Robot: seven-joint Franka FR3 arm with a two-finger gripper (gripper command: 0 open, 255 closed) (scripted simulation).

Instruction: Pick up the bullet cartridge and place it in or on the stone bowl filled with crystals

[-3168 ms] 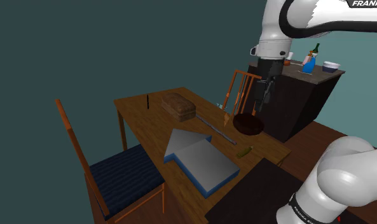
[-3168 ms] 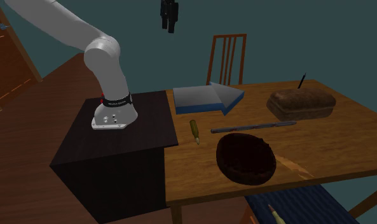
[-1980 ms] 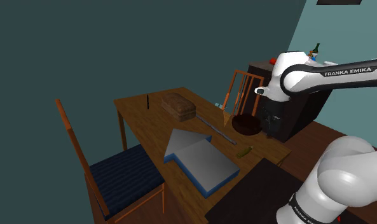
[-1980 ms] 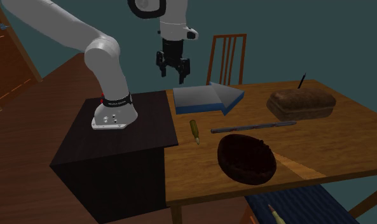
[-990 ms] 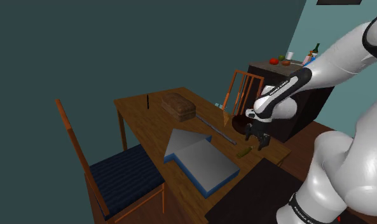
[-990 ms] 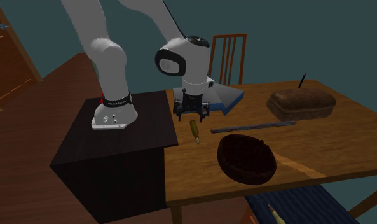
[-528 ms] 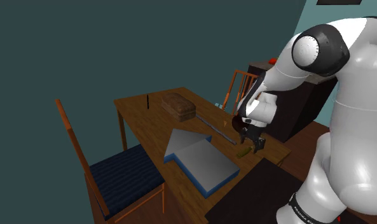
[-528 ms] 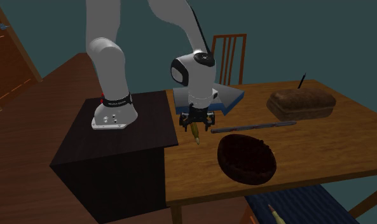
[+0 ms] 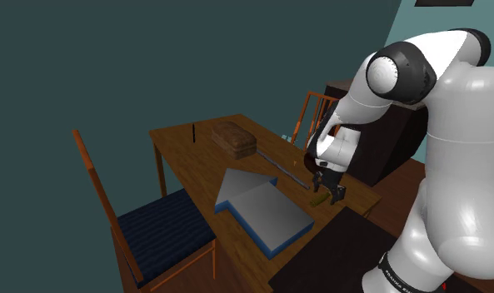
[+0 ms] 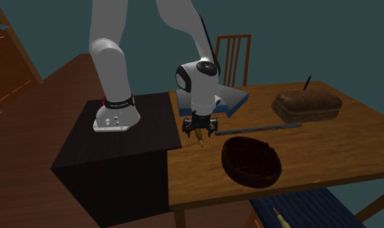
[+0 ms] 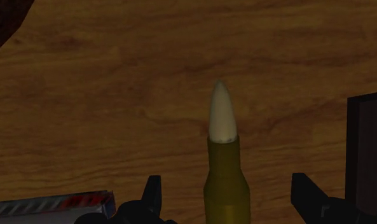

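The bullet cartridge point(image 11: 224, 159), with a brass-coloured case and a pale tip, lies on the wooden table point(image 10: 326, 146) near the stand's edge. My gripper point(image 11: 228, 200) is open and low over it. Its fingers point(image 11: 152, 197) stand on either side of the case without touching it. In the second exterior view the gripper point(image 10: 198, 131) points straight down onto the cartridge point(image 10: 199, 136). The dark round bowl point(image 10: 250, 160) sits on the table just beyond, toward that view's right. The shoulder view has the gripper point(image 9: 326, 193) over the cartridge point(image 9: 318, 200).
A blue-grey arrow-shaped block point(image 10: 210, 98) lies close behind the gripper. A thin metal rod point(image 10: 258, 129), a brown loaf-like block point(image 10: 307, 105) and an upright black pen point(image 10: 307, 81) are farther along the table. Chairs point(image 9: 145, 225) stand at the table's sides. The dark stand point(image 10: 119, 149) adjoins the table.
The arm came down from high above the stand's side of the table and swung over to the cartridge. In the last half second the open gripper sank lower around it.
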